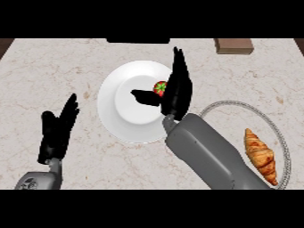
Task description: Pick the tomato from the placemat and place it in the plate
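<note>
Head view, item list as we see it. Counter [62,67]: pale marbled stone, dark floor at both far corners. Right hand [175,91]: over the white plate [125,120], fingers straight, thumb spread to its left, holding nothing. Tomato [160,88]: red with green top, on the plate, just left of the right hand's palm, between thumb and fingers. Placemat [282,138]: round, grey-rimmed, right of the right forearm, bearing a croissant [260,156]. Left hand [59,129]: left of the plate, fingers straight, resting. Brown block [233,46]: at the far edge.
</note>
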